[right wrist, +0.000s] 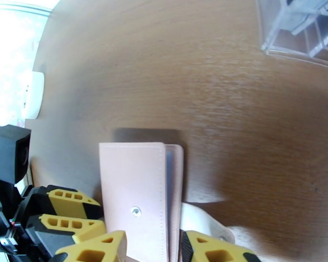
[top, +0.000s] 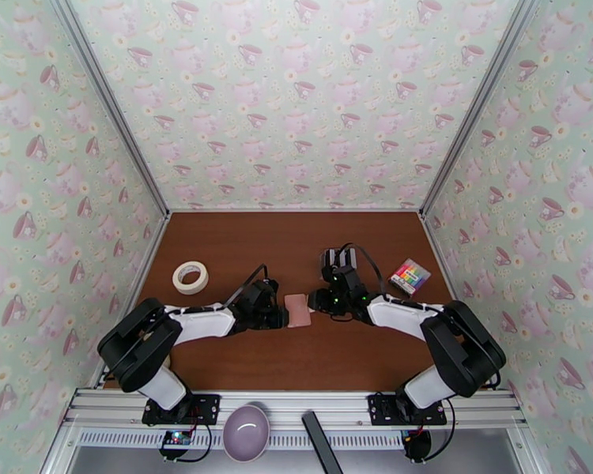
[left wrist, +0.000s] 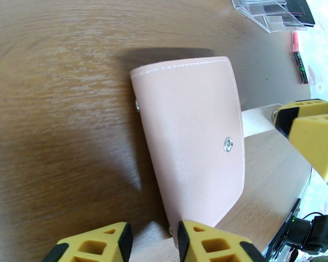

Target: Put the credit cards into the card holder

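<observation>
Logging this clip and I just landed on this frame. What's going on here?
Both arms are at the pink card holder, which lies folded over in the middle of the table. The right gripper has its fingers at the strap on the right side of the holder. The left gripper is at the opposite end. It is unclear whether either one is clamping it.

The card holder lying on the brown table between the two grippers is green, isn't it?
Not green: the card holder is pink, as the left wrist view shows. The rest holds: it lies on the brown table between the left gripper and the right gripper.
</observation>
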